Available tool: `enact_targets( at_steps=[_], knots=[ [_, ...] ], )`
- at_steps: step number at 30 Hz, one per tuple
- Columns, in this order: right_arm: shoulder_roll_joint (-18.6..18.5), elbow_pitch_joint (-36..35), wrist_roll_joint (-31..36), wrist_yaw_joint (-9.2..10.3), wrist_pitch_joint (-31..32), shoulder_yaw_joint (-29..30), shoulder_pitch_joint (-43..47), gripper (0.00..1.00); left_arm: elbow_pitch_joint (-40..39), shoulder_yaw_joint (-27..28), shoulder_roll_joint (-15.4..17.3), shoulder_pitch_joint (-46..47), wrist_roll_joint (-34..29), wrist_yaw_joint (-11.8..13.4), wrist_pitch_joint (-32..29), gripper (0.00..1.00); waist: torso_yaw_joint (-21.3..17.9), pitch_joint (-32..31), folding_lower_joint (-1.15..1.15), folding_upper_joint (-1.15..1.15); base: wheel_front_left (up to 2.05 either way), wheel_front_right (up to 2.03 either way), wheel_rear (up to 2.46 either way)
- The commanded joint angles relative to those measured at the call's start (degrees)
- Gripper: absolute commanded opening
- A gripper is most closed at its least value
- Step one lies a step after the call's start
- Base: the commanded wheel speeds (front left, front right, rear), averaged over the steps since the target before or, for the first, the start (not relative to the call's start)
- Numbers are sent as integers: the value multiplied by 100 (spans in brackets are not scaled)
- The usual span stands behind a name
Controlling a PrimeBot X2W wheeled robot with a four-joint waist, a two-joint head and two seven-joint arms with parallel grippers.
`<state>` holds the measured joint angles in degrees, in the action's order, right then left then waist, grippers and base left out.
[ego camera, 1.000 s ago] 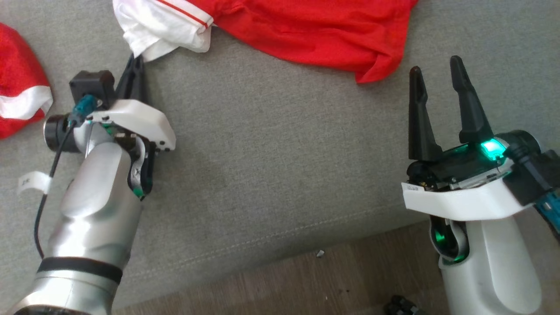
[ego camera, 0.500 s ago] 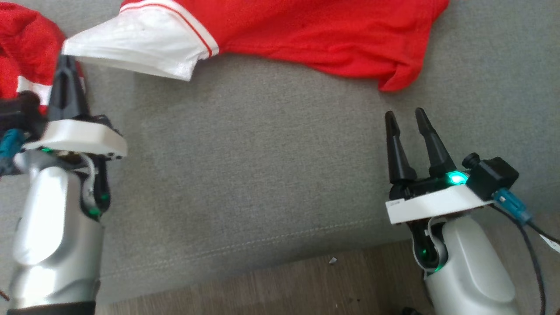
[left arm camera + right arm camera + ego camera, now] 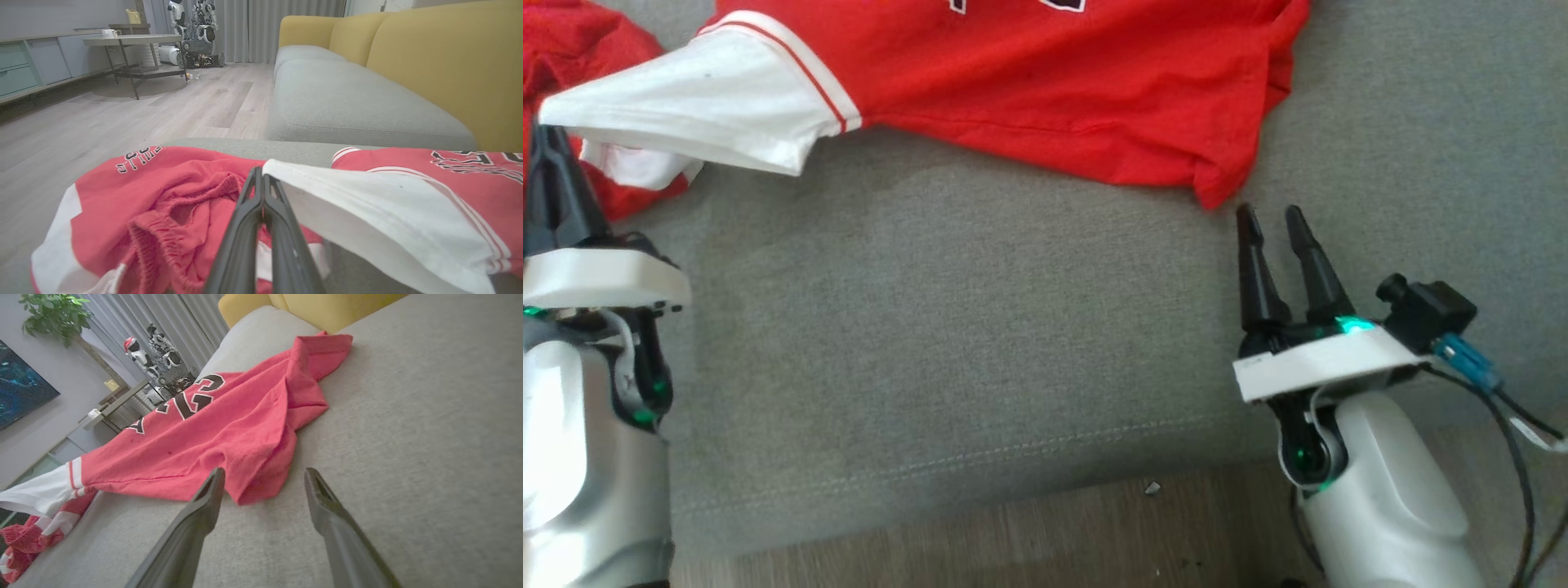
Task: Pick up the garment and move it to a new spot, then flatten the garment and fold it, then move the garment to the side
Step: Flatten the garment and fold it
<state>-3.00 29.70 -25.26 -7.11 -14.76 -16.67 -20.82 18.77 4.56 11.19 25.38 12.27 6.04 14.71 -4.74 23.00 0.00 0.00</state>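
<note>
Garment [image 3: 1045,90]: found spread out. Noted left gripper [image 3: 546,135] clamped on its white sleeve [image 3: 703,106]; right gripper [image 3: 1270,214] fingers apart, just beside its hem.

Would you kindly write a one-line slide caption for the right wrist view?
Open right gripper poised before the corner of a red jersey spread on the grey sofa cushion.

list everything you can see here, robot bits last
jersey: one, red with white sleeve, spread on seat cushion
second garment: one, red and white, crumpled left of jersey
seat cushion: one, grey, under both garments
sofa back: one, yellow, behind cushion
floor: one, wood, before sofa
table: one, grey top, across room
left claw: one, dark, shut on jersey sleeve
right claw: one, dark, open, near jersey hem
</note>
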Motion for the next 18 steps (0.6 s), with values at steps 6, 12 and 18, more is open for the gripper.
enact_targets(
  at_steps=[6, 12, 18],
  knots=[
    [13, 53, -917, -37, -24, -548, -473, 100, -188, 321, 383, 9, -414, 80, 29, 0, 75, 81, 0, 0, 0, 0, 0],
    [-39, 660, -1305, -37, 203, -855, -1056, 100, -144, 439, 360, 9, -458, 44, 29, 0, 125, 113, 0, 0, 0, 0, 0],
    [-199, 1037, -1654, -37, 390, -1056, -1372, 100, -86, 489, 270, 47, -502, 1, 29, 0, 214, 125, 0, 0, 0, 0, 0]
  ],
)
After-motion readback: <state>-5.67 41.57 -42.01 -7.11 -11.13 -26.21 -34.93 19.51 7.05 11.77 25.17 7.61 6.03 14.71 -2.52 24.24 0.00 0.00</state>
